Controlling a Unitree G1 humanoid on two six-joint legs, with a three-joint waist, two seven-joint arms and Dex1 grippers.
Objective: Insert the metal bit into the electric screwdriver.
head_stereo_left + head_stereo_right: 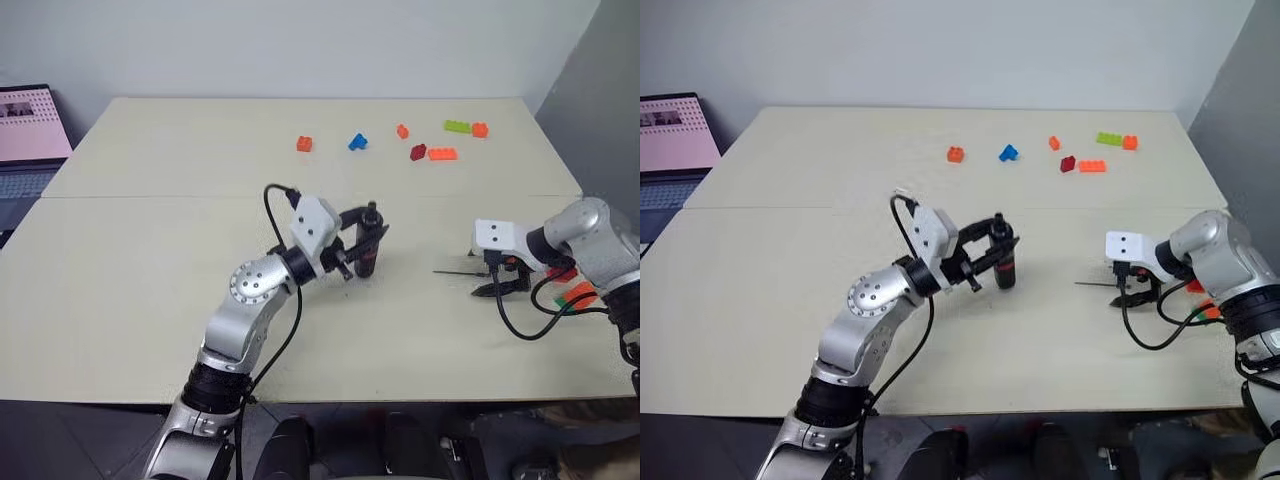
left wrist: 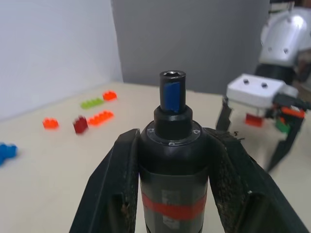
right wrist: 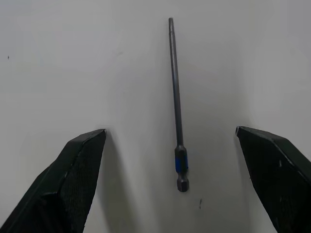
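Our left gripper pinches the electric screwdriver upright, socket empty. Our right gripper, spread wide, straddles the metal bit lying on the table; pickup and insertion remain.

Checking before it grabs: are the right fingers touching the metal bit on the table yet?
Apart. The right wrist view shows the metal bit lying between the open right fingers, with bare table on both sides of it.

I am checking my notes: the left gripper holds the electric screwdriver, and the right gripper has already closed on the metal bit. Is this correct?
Not quite. The right gripper is open, with the metal bit lying on the table between its fingers, ungrasped, as the right wrist view shows. The left gripper does hold the electric screwdriver.
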